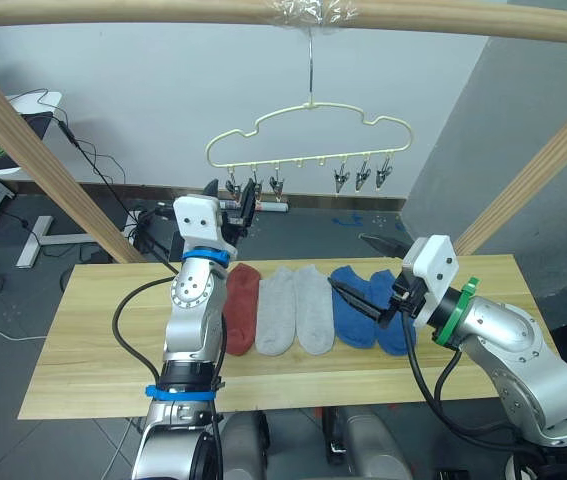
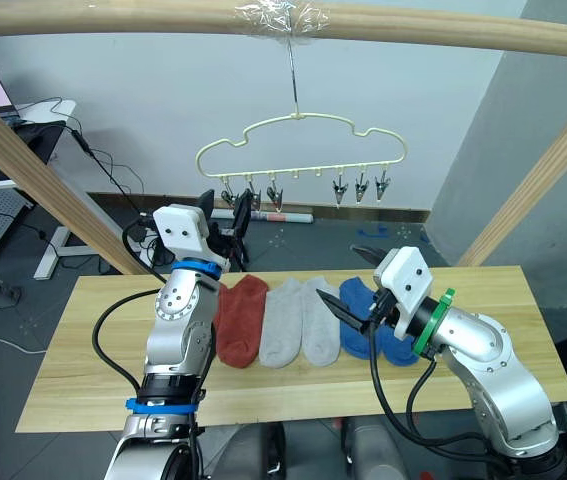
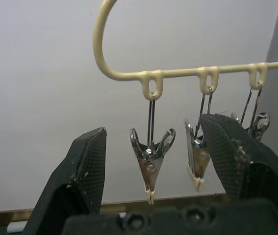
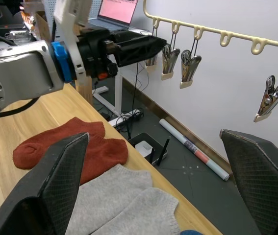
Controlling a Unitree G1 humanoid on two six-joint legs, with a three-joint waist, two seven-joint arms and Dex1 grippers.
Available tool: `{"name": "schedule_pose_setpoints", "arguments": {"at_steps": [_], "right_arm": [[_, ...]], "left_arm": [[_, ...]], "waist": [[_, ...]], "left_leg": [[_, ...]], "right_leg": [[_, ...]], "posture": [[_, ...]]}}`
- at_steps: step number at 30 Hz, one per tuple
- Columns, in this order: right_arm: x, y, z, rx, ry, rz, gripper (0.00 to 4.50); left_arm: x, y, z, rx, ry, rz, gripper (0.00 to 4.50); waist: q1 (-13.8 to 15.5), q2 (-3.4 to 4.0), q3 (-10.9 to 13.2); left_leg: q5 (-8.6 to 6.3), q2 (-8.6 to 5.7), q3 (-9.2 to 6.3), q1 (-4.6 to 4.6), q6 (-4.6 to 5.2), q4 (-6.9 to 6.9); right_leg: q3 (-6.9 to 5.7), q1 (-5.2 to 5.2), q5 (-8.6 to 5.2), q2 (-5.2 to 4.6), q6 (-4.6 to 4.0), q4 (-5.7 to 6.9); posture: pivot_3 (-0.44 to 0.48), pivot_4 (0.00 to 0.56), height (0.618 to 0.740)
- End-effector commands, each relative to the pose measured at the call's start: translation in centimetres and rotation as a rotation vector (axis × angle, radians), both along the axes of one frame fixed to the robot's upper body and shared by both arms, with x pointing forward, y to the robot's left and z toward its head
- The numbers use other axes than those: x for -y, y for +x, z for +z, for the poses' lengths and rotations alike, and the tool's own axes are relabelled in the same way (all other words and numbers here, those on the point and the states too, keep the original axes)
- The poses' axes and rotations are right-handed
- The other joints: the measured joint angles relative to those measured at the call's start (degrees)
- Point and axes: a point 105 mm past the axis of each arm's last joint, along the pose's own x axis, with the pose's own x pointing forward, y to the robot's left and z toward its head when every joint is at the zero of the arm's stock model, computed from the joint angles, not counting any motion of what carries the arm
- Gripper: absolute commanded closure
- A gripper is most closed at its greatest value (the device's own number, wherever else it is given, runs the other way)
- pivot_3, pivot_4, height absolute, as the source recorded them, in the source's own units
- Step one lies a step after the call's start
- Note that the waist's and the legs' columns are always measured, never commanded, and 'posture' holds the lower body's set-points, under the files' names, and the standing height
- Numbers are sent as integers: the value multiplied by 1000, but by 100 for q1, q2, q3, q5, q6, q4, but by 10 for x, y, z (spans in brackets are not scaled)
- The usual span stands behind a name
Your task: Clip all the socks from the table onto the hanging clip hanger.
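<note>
Nearest to me, my right pincer (image 1: 368, 277) hovers high over the two blue socks (image 1: 363, 305), its fingers (image 4: 55, 183) spread wide and pinching nothing. My left pincer (image 1: 240, 208) is raised well above the table (image 1: 83, 350), just in front of the leftmost clips (image 3: 149, 161) of the clip hanger (image 1: 308, 135); its fingers (image 3: 87, 161) are also spread, with one metal clip hanging between them but not touched.

On the table I see six socks lying side by side in a row across the middle: two rust-red socks (image 1: 242, 305) at the left, partly behind my left arm, then two light grey socks (image 1: 294, 305), then the blue pair. They touch or nearly touch each other. Bare planks run wide to the left of the red socks and to the right of the blue ones, and a narrower strip of bare wood lies between the socks and the near edge. The far edge sits just behind the sock cuffs.

The hanger hangs by its hook from a thick wooden rail (image 1: 163, 12), fixed there with clear tape (image 1: 308, 10). Its clips hang in two groups of three, with bare loops between them. Slanting wooden posts (image 1: 33, 150) frame both sides.

A laptop (image 4: 114, 10) with a pink screen sits on a white desk at the far left; I can read no writing anywhere.
</note>
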Motion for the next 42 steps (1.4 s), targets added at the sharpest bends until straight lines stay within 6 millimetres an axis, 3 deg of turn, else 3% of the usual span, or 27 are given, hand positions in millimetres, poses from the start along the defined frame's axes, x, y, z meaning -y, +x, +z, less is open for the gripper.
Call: {"name": "schedule_pose_setpoints", "arguments": {"at_steps": [1,20,24,30,32,36,42], "right_arm": [[-4,-7,15,52,28,36,0],[-3,-2,19,50,43,26,0],[-3,-3,19,48,45,22,0],[-2,-3,18,45,46,20,0],[-1,-3,15,38,41,19,0],[7,2,-2,0,-11,-37,0],[36,17,-33,-74,-45,-220,0]], "left_arm": [[-3,-2,6,14,36,40,1162],[3,13,18,31,44,68,1162],[4,12,20,40,44,61,1975],[6,11,24,56,53,57,3758],[5,10,25,62,59,61,4145],[3,8,26,65,85,66,4212],[0,0,27,74,139,62,4212]], "waist": [[-4,-1,1],[-9,-3,16],[-9,-3,16],[-9,-3,16],[-9,-3,16],[-8,-3,16],[7,-1,17]], "left_leg": [[0,0,0,0,0,0],[-2,0,0,-16,-3,-6],[-2,0,0,-23,-3,-6],[-1,0,0,-51,-3,-2],[-1,0,-2,-57,-4,-2],[-2,0,-3,-63,-4,-2],[-1,-1,-4,-68,-4,-1]], "right_leg": [[0,0,0,0,0,0],[-2,-14,-3,0,5,-10],[-2,-21,-2,0,5,-10],[-2,-50,-2,0,6,-6],[-3,-55,-2,0,6,-6],[-5,-57,-2,0,7,-8],[-6,-60,-2,-3,7,-8]], "posture": [[-194,270,740],[-192,274,740],[-192,275,740],[-189,277,740],[-188,277,740],[-185,278,740],[-167,281,740]]}}
